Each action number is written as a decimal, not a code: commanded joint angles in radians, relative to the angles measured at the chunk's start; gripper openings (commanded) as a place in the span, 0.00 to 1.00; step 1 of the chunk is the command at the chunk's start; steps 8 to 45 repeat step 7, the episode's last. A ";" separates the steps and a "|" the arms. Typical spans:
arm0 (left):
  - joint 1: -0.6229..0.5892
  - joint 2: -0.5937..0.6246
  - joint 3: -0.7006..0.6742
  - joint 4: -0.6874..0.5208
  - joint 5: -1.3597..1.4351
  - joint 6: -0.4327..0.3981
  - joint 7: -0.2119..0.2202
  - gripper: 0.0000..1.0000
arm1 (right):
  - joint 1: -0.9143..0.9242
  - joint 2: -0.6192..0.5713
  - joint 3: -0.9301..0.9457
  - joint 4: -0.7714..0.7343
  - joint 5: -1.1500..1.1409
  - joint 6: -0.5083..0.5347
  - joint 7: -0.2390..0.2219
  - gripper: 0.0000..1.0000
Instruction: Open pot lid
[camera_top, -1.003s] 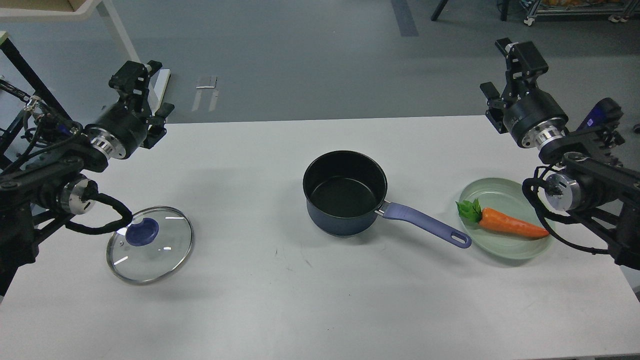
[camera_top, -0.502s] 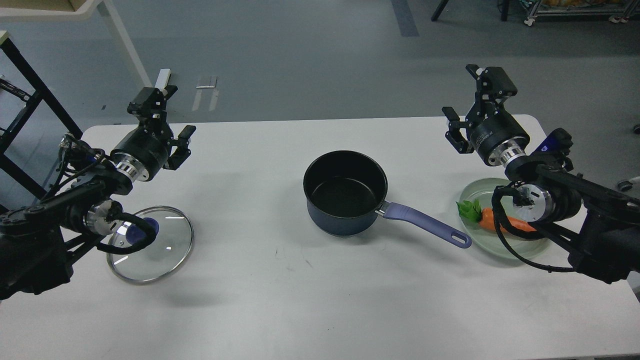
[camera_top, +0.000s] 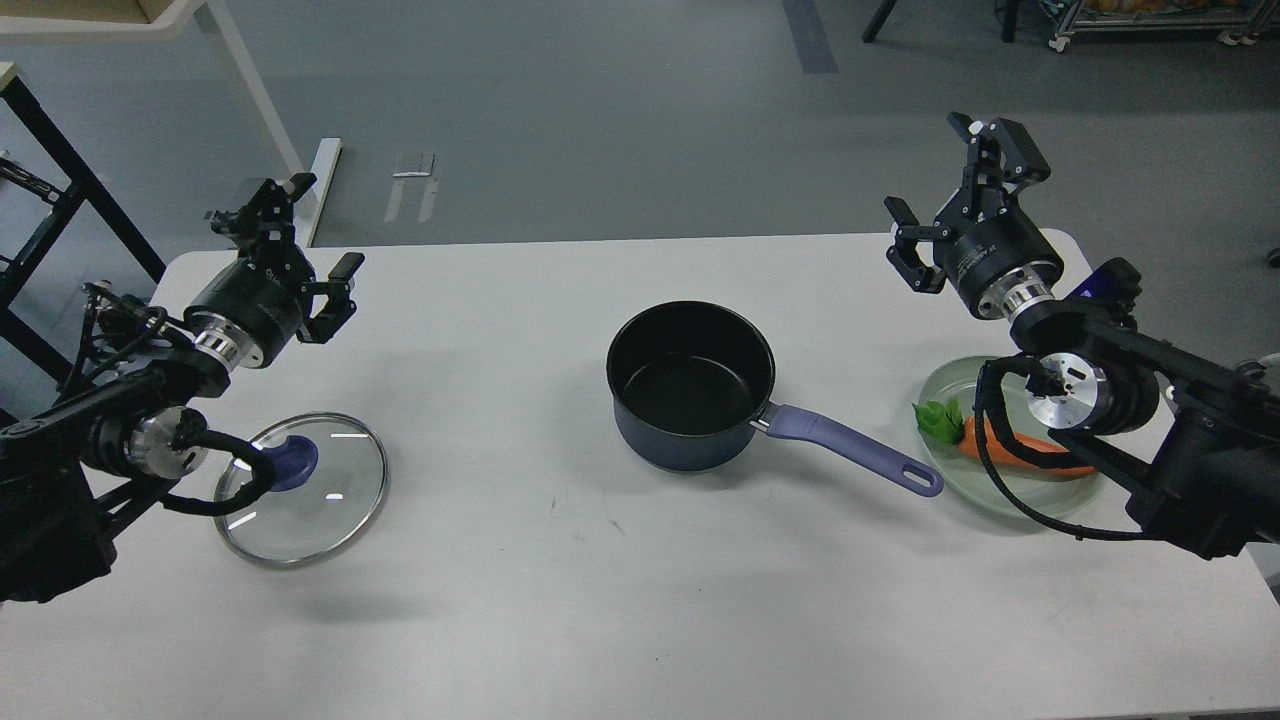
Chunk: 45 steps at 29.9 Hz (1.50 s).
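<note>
Both arms shifted since earlier; left pincer (camera_top: 300, 235) and right pincer (camera_top: 960, 180) gape empty. Clear glass steel-rimmed pot lid (camera_top: 300, 490) lies at 9 o'clock from navy saucepan (camera_top: 690, 390); left arm's cable could snag the lid on the white bench (camera_top: 560, 600).

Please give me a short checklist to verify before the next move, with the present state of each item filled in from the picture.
1. Pot lid is off the pot: ok, it lies flat on the table, far to the pot's left.
2. Pot is upright and uncovered: ok, its black inside shows.
3. Left hand is free: ok, open, holding nothing, raised beyond the lid.
4. Right hand is free: ok, open and empty, raised beyond the plate.
5. Carrot stays on the plate: ok, though the right arm hides part of it.
6. Lid sits stably: cannot tell, a left-arm cable crosses its knob.
</note>
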 joint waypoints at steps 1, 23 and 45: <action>-0.001 0.044 -0.003 -0.011 -0.001 -0.027 0.000 0.99 | -0.009 -0.014 -0.011 -0.006 -0.004 0.010 0.000 1.00; 0.022 0.072 -0.003 -0.027 0.001 -0.042 0.000 0.99 | -0.011 -0.017 -0.001 -0.014 -0.004 0.039 0.000 1.00; 0.022 0.072 -0.003 -0.027 0.001 -0.042 0.000 0.99 | -0.011 -0.017 -0.001 -0.014 -0.004 0.039 0.000 1.00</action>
